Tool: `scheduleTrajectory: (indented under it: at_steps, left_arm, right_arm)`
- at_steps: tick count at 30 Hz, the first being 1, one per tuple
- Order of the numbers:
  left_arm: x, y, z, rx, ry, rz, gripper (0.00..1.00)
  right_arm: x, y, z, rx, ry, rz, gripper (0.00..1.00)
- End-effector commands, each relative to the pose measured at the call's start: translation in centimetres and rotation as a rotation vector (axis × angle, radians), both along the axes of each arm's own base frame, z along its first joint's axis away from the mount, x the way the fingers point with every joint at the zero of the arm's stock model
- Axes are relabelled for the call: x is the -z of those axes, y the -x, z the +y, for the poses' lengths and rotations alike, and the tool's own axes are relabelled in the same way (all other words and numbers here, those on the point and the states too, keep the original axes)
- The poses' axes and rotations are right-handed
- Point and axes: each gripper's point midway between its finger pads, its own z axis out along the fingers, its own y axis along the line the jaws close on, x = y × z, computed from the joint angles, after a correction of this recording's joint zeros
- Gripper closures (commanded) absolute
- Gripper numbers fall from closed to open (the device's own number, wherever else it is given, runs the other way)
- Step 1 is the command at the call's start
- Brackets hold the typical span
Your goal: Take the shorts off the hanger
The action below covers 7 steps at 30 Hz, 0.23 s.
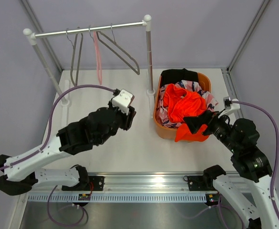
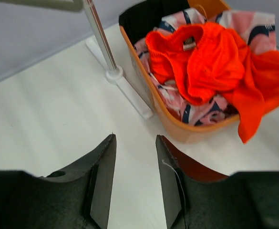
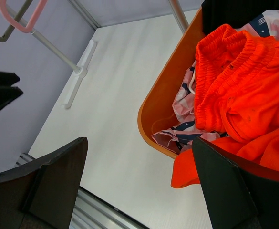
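Lying in orange basket: orange shorts topmost, hem spilling over near rim, pink printed shorts beneath, black shorts at far end. Right fingers splayed, empty, beside that rim; left fingers parted, empty, well left.

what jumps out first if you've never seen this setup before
The bright orange shorts grab the eye, heaped over the pink printed shorts and black shorts in an orange basket at the right, one leg spilling over its near rim. Behind on the left stands a rack whose hangers are all bare. The right gripper gapes open by the spilling leg.
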Motion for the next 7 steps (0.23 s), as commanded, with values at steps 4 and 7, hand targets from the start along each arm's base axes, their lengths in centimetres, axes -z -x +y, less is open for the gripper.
scheduleTrajectory:
  at_steps: [4,7]
  left_arm:
    - [1.8,2.7,3.4,-0.040,0.062,0.009,0.56]
    - [2.8,3.2,4.6,-0.055,0.051,0.020,0.55]
  right_arm:
    - [-0.8,-0.3,-0.6,0.039,-0.010,-0.053,0.00]
    - [-0.4,-0.4,-0.9,0.058,-0.010,-0.047,0.01]
